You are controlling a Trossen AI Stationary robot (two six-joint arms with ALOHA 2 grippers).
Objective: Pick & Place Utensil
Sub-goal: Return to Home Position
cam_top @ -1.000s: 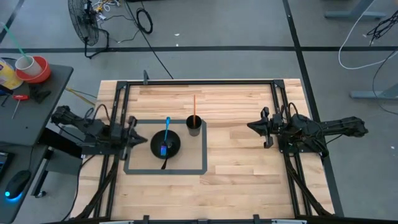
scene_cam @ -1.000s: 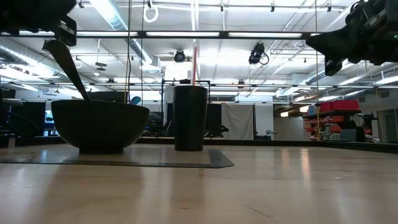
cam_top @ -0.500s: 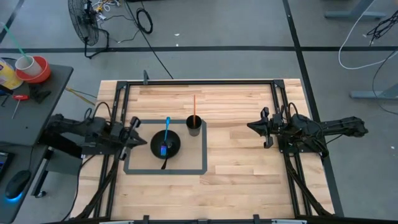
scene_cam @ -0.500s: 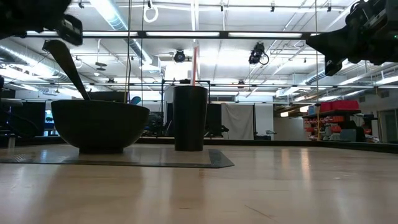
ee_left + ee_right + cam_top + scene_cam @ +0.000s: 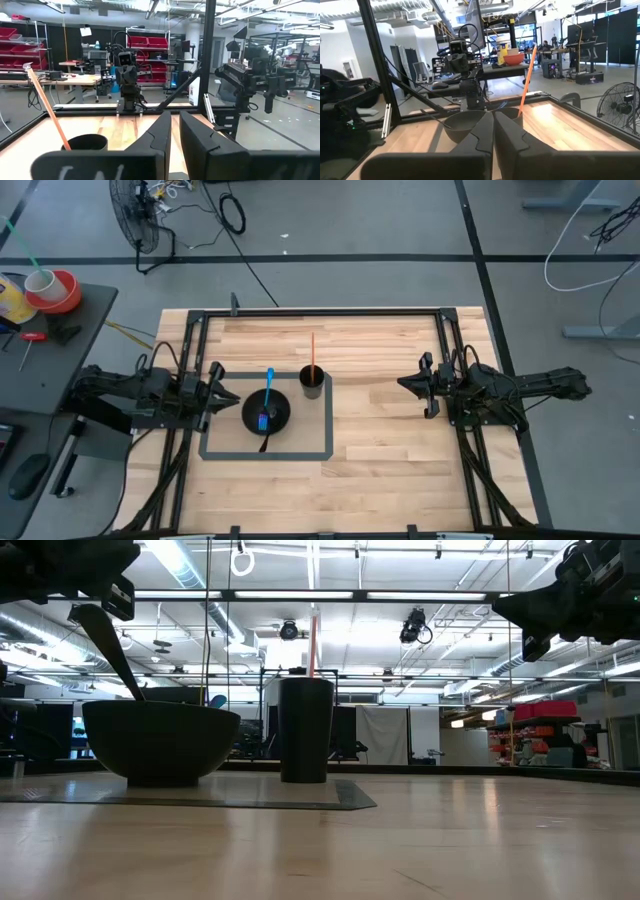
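A black bowl (image 5: 284, 411) (image 5: 160, 740) stands on a dark-framed mat (image 5: 312, 450). A blue utensil (image 5: 266, 398) lies in it with its handle over the far rim. A dark handle (image 5: 263, 445) (image 5: 108, 645) leans out over the near rim. A black cup (image 5: 312, 379) (image 5: 305, 730) beside the bowl holds an orange stick (image 5: 312, 348) (image 5: 47, 112). My left gripper (image 5: 233, 401) (image 5: 175, 131) hovers just left of the bowl, shut but for a thin slit and holding nothing. My right gripper (image 5: 402, 385) (image 5: 493, 131) waits shut on the table's right side.
Black frame rails (image 5: 320, 311) run along the table's far, left and right sides. Bare wood (image 5: 385, 440) lies between the mat and the right arm. Off the table to the left stands a side desk with a cup and tape (image 5: 50, 288).
My left arm has folded back, its elbow moving toward the table's left edge, while its gripper stays beside the bowl. The bowl, utensils and cup have not moved.
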